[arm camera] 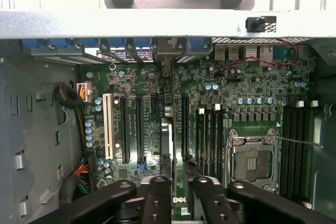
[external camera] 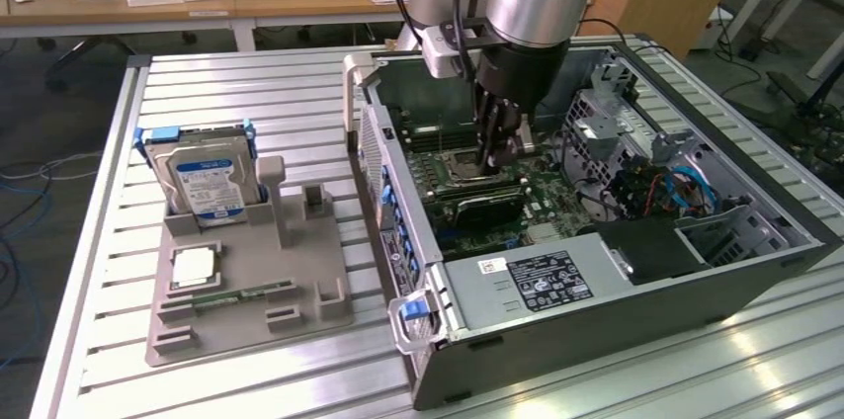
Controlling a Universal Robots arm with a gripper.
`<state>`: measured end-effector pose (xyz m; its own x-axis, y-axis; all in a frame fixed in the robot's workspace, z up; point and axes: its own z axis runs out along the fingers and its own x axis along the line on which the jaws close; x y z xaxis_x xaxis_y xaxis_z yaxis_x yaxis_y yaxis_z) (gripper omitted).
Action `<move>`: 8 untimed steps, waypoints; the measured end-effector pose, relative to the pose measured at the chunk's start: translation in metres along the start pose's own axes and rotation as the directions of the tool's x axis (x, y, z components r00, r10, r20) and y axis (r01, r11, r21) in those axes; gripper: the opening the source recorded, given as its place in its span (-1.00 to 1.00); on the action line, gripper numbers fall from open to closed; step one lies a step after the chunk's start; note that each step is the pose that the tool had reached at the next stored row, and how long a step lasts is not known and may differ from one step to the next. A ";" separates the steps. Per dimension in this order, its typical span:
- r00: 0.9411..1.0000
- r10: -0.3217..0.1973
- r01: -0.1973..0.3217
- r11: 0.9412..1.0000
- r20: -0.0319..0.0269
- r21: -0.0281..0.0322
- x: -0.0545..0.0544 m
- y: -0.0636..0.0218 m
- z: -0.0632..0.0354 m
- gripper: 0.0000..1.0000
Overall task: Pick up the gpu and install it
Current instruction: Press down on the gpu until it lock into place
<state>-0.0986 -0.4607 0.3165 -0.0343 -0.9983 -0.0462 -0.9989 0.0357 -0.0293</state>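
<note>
Exterior view — gripper point(external camera: 499, 157) inside computer case point(external camera: 738, 271) | gpu point(external camera: 477, 204) on motherboard point(arm camera: 210, 98)

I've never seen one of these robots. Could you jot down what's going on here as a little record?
place: open computer case on a slatted metal table
arm: reaching down into the case
gripper: just above the motherboard
gpu: on edge over the motherboard slots, at the gripper
beside case: hard drive upright in a grey holder
</note>
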 end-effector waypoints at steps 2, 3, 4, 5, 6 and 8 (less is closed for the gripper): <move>1.000 0.000 0.000 1.000 0.000 0.000 0.000 0.0000 0.0000 -0.61; 1.000 0.000 0.000 1.000 0.000 0.000 0.000 0.0000 0.0000 -0.72; 1.000 0.000 0.000 1.000 0.000 0.000 0.000 0.0000 0.0000 -0.79; 1.000 0.000 0.000 1.000 0.000 0.000 0.000 0.0000 0.0000 -0.79; 1.000 0.000 0.000 1.000 0.000 0.000 0.000 0.0000 0.0000 -0.79; 1.000 0.000 0.000 1.000 0.000 0.000 0.000 0.0000 0.0000 -0.79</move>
<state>-0.0986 -0.4607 0.3165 -0.0343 -0.9983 -0.0462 -0.9989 0.0357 -0.0292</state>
